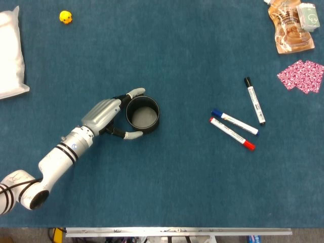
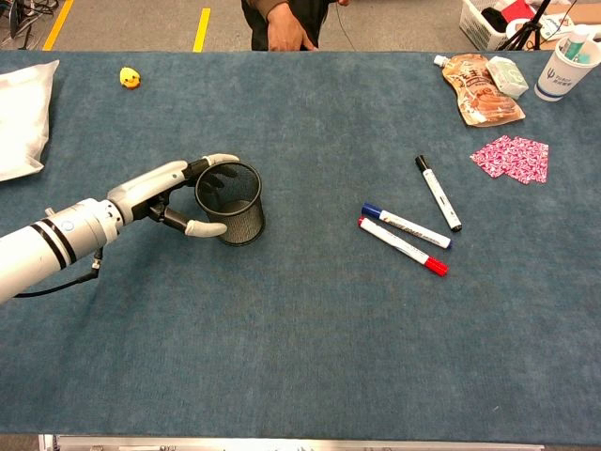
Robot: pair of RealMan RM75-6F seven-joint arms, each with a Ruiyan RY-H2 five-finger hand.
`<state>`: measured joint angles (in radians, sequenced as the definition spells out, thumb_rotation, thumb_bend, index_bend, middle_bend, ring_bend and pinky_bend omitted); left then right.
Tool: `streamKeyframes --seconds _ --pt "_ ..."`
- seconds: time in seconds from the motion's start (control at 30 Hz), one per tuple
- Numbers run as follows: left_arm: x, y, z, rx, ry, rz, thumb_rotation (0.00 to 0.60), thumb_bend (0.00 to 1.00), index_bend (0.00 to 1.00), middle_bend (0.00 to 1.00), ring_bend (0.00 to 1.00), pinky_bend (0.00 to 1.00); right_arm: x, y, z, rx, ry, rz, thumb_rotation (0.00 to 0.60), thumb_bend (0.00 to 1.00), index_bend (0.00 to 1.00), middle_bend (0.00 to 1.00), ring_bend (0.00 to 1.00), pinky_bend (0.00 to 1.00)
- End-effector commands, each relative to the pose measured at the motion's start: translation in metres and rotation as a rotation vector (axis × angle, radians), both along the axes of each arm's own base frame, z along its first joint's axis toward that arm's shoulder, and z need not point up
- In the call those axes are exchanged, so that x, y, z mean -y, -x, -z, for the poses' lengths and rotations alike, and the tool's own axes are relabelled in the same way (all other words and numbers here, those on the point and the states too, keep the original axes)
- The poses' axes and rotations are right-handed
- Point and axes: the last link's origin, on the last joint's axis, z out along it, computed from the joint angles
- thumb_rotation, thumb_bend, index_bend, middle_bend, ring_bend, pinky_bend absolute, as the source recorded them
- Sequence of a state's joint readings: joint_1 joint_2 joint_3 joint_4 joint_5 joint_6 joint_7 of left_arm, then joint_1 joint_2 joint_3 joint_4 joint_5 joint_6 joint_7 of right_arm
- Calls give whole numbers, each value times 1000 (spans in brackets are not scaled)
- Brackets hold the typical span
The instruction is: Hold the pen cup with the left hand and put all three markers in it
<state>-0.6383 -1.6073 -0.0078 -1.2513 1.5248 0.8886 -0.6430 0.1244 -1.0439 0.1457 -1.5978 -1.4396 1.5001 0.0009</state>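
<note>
The black mesh pen cup (image 1: 143, 113) (image 2: 230, 201) stands upright, left of the table's centre. My left hand (image 1: 107, 115) (image 2: 169, 193) reaches it from the left. Its fingers are spread around the cup's left side, one fingertip at the far rim and the thumb at the near wall; I cannot tell whether they press on it. To the right lie three markers: a black-capped one (image 1: 254, 100) (image 2: 439, 193), a blue-capped one (image 1: 234, 122) (image 2: 406, 225) and a red-capped one (image 1: 232, 133) (image 2: 402, 244). The right hand shows in neither view.
A white bag (image 1: 10, 53) lies at the left edge and a small yellow duck (image 1: 66, 17) at the back left. At the back right are a brown pouch (image 1: 289, 25), a pink patterned cloth (image 1: 302, 75) and a paper cup (image 2: 563, 68). A person (image 2: 282, 23) stands behind the table.
</note>
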Motion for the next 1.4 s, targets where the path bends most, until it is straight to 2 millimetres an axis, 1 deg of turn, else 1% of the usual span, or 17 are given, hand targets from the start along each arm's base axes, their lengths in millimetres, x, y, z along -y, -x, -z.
streamKeyframes --seconds 0.03,0.2,0.33,0.4,0.43,0.57,0.63,0.73,0.87,1.07,1.2,1.27,1.4 --pt "0 -2 3 7 7 -3 418 166 47 124 157 172 0 0 -1 0 4 1 600 238 348 354 268 238" --pt "-2 -6 9 22 12 -8 417 166 51 128 157 172 -2 2 -3 -1 14 5 600 239 348 354 268 238" --pt "-5 -8 12 42 -2 -17 421 166 119 185 171 172 -3 3 -4 -1 18 7 600 239 348 354 268 238" --pt "-6 -9 13 57 -9 -25 463 166 170 235 187 173 -3 3 -5 0 19 6 600 239 348 354 268 238" --pt "-6 -10 13 62 -12 -29 497 166 197 261 202 174 -3 3 -5 0 20 5 600 239 348 354 268 238" --pt "-6 -10 15 78 -17 -44 564 166 254 314 247 179 -3 3 -5 0 22 4 600 239 348 354 268 238" --pt "-7 -10 14 94 -23 -53 593 166 274 331 262 179 -3 3 -4 -1 15 3 600 239 348 354 268 238" --pt "-7 -10 10 99 -30 -50 600 166 283 345 272 178 -1 1 -2 -8 -7 -8 600 240 348 354 268 238" --pt "-8 -12 -3 97 -47 -31 600 166 283 346 273 178 3 -6 3 -25 -53 -40 600 240 348 354 268 238" --pt "-11 -15 -29 92 -57 -28 600 166 281 346 272 178 15 -23 17 -101 -201 -118 600 241 348 354 268 238" --pt "-11 -18 -46 93 -63 -37 600 166 277 344 272 178 26 -37 31 -157 -305 -189 600 243 351 354 268 238" --pt "-10 -19 -57 96 -73 -43 600 166 273 343 271 179 31 -46 41 -173 -366 -226 600 243 367 354 268 238" --pt "-6 -19 -71 90 -92 -46 600 166 269 341 271 179 38 -60 60 -186 -459 -276 600 243 386 355 264 238"
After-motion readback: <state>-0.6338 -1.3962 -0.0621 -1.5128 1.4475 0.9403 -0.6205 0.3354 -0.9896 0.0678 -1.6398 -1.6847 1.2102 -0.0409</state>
